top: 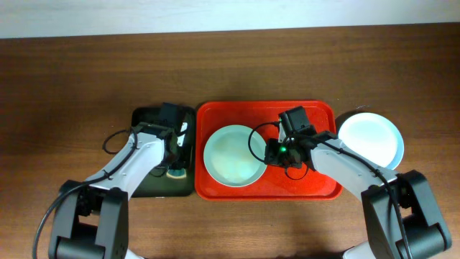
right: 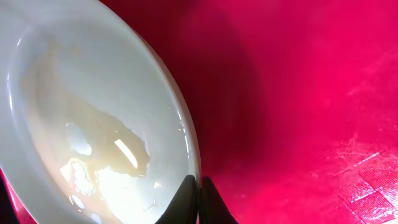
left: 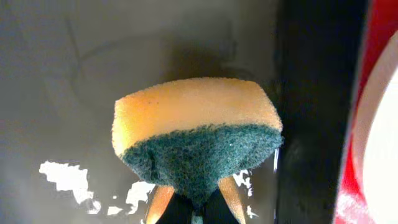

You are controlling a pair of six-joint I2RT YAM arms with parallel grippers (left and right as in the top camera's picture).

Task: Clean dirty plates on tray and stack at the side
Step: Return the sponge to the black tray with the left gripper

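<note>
Plate (top: 233, 155) pale, wet-glossy, on red tray (top: 316, 115); right fingers (right: 217, 208) pinch rim, left fingers (left: 233, 202) pinch sponge (left: 196, 124).

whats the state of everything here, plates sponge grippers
tray plate: on red tray, yellowish film inside
side plate: on table right of tray, looks clean
sponge: squeezed in left gripper, over green tray
left gripper: shut on sponge
right gripper: shut on tray plate rim

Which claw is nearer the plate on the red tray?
Right. The right claw pinches the plate at its rim. The left claw holds a sponge over the green tray, beside the red tray.
</note>
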